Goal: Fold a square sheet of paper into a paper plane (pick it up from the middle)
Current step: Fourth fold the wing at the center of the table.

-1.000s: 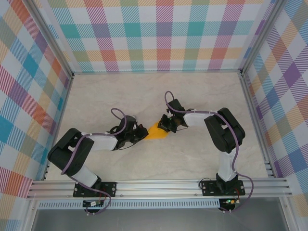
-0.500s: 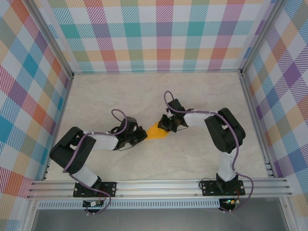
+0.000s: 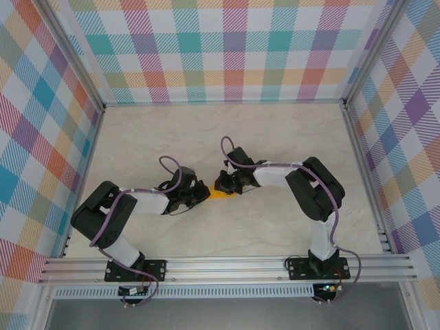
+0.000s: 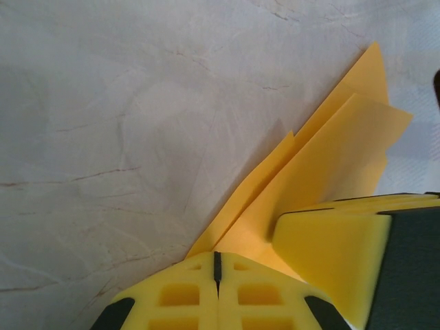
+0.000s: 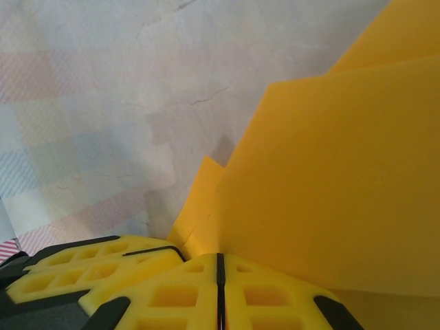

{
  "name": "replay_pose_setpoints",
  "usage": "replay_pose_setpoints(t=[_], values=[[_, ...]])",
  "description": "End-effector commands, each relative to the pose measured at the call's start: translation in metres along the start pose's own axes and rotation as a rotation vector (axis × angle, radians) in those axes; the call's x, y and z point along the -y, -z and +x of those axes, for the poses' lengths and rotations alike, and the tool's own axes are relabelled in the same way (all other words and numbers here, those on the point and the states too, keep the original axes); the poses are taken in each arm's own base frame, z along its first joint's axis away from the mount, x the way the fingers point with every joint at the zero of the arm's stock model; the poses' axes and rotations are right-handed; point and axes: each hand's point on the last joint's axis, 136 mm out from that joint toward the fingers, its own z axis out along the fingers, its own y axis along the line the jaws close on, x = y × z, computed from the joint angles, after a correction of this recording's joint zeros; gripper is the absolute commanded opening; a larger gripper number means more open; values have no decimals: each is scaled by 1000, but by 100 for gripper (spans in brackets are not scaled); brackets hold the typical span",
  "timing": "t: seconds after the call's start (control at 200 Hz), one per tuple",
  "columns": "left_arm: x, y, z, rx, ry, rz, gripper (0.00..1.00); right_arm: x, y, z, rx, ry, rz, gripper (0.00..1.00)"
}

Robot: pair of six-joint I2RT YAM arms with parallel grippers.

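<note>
Plaid walls (image 3: 234, 48) are enclosing a marbled surface (image 3: 289, 137). The paper (image 3: 227, 195) is lying lengthwise left-right, left pincer (image 4: 217, 257) and right pincer (image 5: 220, 260) both clamping it.

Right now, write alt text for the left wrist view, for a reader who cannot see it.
The left tool, shut, pinches folded orange-yellow paper, whose layered flaps fan up and right over a pale marble-look table. Another yellow block overlaps the paper at lower right.
</note>
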Motion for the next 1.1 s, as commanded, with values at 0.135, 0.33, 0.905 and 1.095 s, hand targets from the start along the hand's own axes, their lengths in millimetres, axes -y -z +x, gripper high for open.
replay_pose_setpoints(t=[0.135,0.33,0.905,1.095], values=[[-30,-3,8,-23,12,-117,0,18,-10,-1,-23,-43,32,6],[-34,-2,10,-35,18,-138,0,57,2,-25,46,-129,92,6],[-37,-3,14,-60,9,-147,0,129,95,-98,307,-198,142,8],[-34,-4,14,-67,4,-136,0,108,122,-101,368,-147,109,13]])
